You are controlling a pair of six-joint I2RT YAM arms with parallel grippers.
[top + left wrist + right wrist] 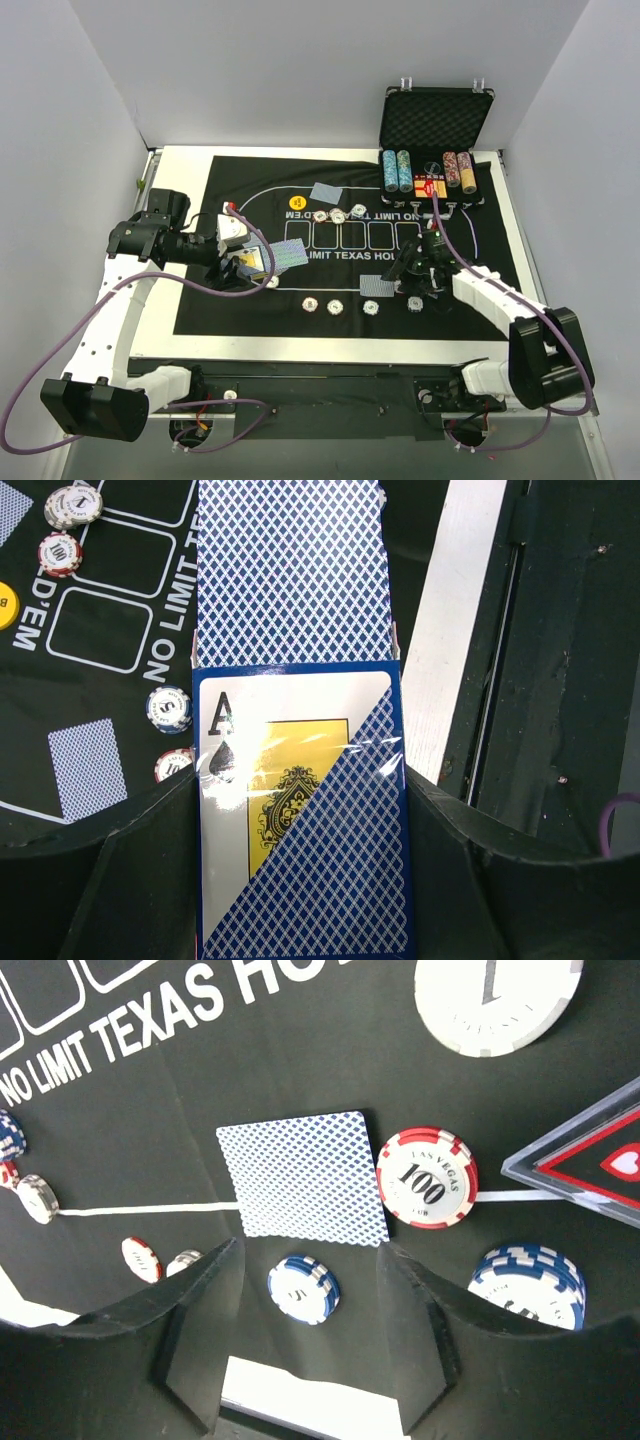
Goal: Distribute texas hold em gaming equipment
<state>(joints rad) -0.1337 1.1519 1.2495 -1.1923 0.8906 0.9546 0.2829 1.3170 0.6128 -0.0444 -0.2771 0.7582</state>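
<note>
My left gripper (243, 266) is shut on a blue diamond-patterned card deck box (300, 860) with an ace of spades on it. Blue-backed cards (290, 570) stick out of its far end, over the left part of the black mat (230, 310). My right gripper (312, 1255) stands open just above the mat. A small stack of blue-edged "5" chips (303, 1288) lies on the felt between its fingers, untouched. Beyond it lie a face-down card (303, 1178) and a red-edged "100" chip (427, 1177). More chips (336, 305) and a second card (326, 192) lie on the mat.
The open black case (437, 120) stands at the back right with chip stacks (397, 170) along its front. A yellow button (297, 204) lies near the far card. A blue chip stack (527, 1285) and a clear plastic corner (590, 1160) sit right of my right gripper.
</note>
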